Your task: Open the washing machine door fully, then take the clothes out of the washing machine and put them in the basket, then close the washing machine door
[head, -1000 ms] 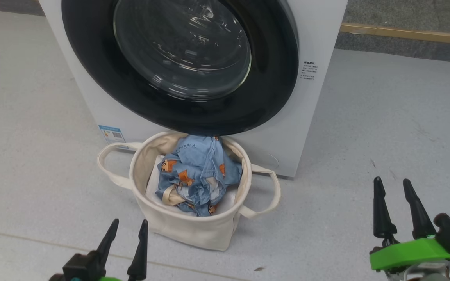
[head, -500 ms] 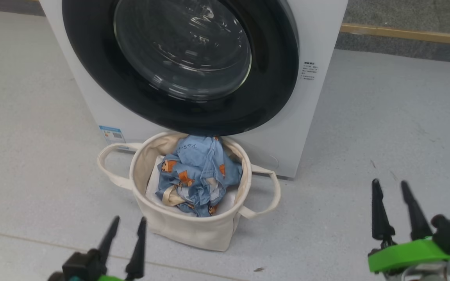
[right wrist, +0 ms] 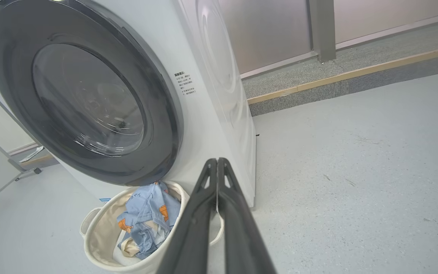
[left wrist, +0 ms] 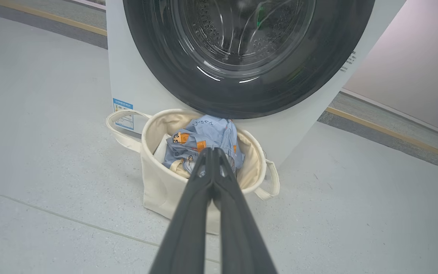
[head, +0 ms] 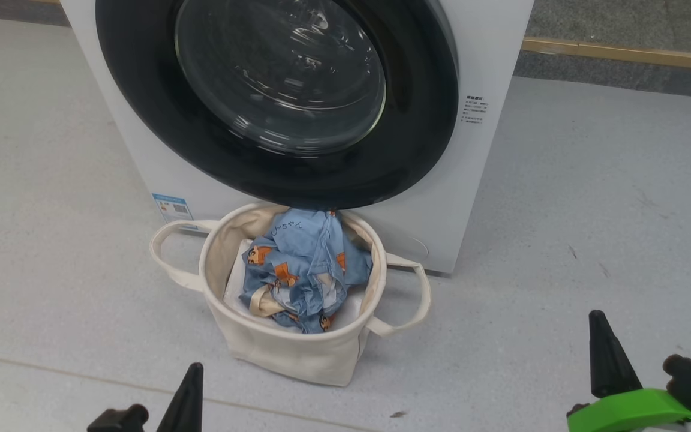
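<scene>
The white washing machine (head: 489,54) stands ahead with its black-rimmed washing machine door (head: 141,108) closed against its front. On the floor before it sits the cream basket (head: 297,354), holding the light blue clothes (head: 306,264) with orange figures. My left gripper (head: 194,367) is shut and empty at the lower left, short of the basket. My right gripper (head: 596,315) is shut and empty at the lower right, well to the basket's right. The left wrist view shows the left gripper (left wrist: 212,150) with its tips pressed together in front of the basket (left wrist: 158,182); in the right wrist view, the right gripper (right wrist: 217,160) also has its tips together.
Pale grey floor (head: 591,198) lies open on both sides of the washer. A raised strip with a wooden edge (head: 621,54) runs behind at the right. A white sheet (head: 234,282) lines the basket under the clothes.
Both grippers have gone from open to shut and have dropped lower in the head view. The basket, clothes and door have not moved.
</scene>
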